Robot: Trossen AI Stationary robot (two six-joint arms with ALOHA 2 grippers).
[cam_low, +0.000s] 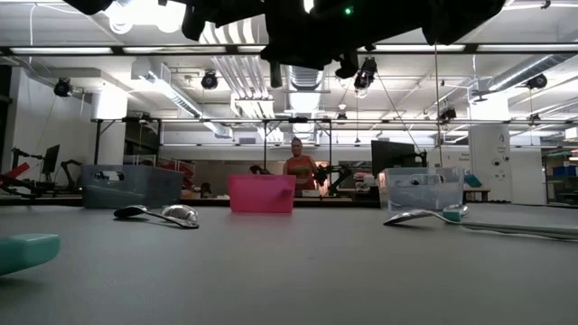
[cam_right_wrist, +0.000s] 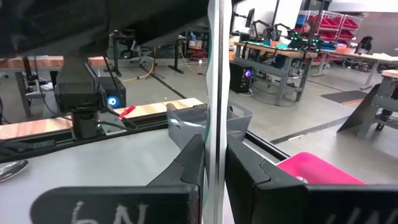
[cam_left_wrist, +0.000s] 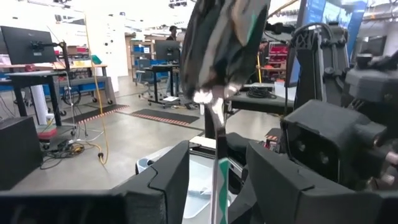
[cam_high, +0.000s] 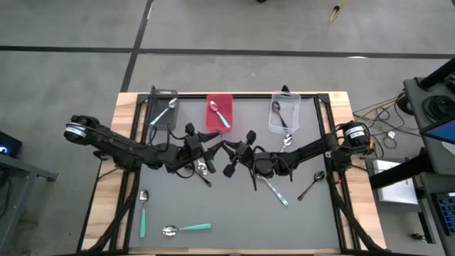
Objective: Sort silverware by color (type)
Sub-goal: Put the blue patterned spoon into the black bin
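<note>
- The left gripper (cam_left_wrist: 214, 180) and the right gripper (cam_right_wrist: 214, 165) meet above mid-table, just in front of the pink bin (cam_high: 220, 112), and the right pinches a teal-handled spoon (cam_left_wrist: 217, 93) that the left is closing on
- A grey bin (cam_high: 163, 108) beyond the left gripper and a clear bin (cam_high: 286, 114) beyond the right each hold a spoon
- More spoons lie near both grippers on the table (cam_high: 313, 220)
</note>
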